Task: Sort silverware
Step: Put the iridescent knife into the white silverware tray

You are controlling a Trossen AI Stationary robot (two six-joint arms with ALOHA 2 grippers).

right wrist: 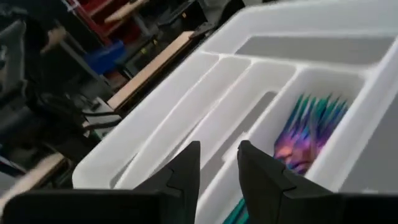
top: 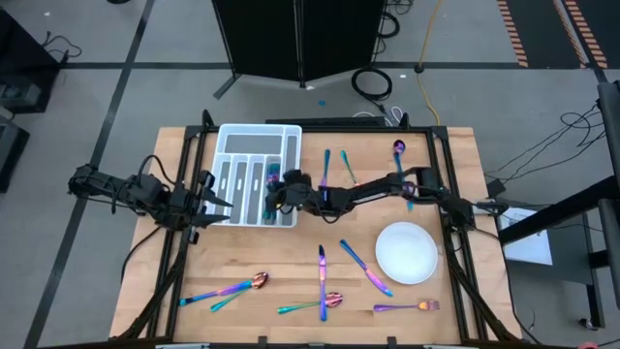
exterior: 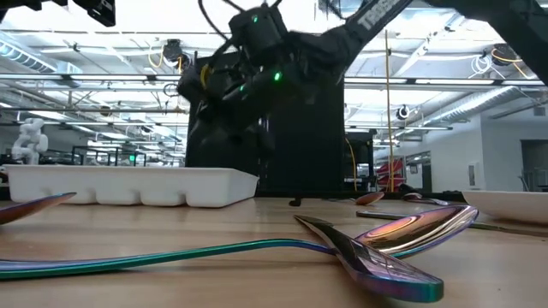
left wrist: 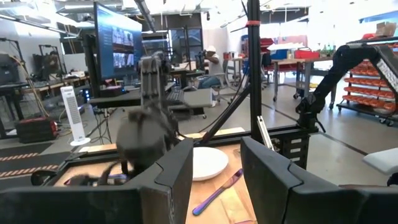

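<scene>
Right now, my read from the remote station:
Right gripper point(top: 274, 191): over the tray's point(top: 258, 135) right-hand slot; my wrist view shows its fingers point(right wrist: 186, 171) a narrow gap apart with nothing between them.
Forks point(right wrist: 309, 129): lie in that slot, tines showing, clear of the fingers; I judge one just let go.
Left gripper point(top: 215, 206): beside the tray's left edge, fingers parted, empty, waiting.
Done: as far as I can see, several forks in the tray; the other slots look bare.
Left: pieces near the table's point(top: 291, 262) far edge, more along the near edge, and a knife point(top: 366, 268) by the plate point(top: 407, 252).
Right arm pose: stretched low across the table from the right side, wrist angled down at the tray.
Left arm pose: reaching in from the left, held high.
</scene>
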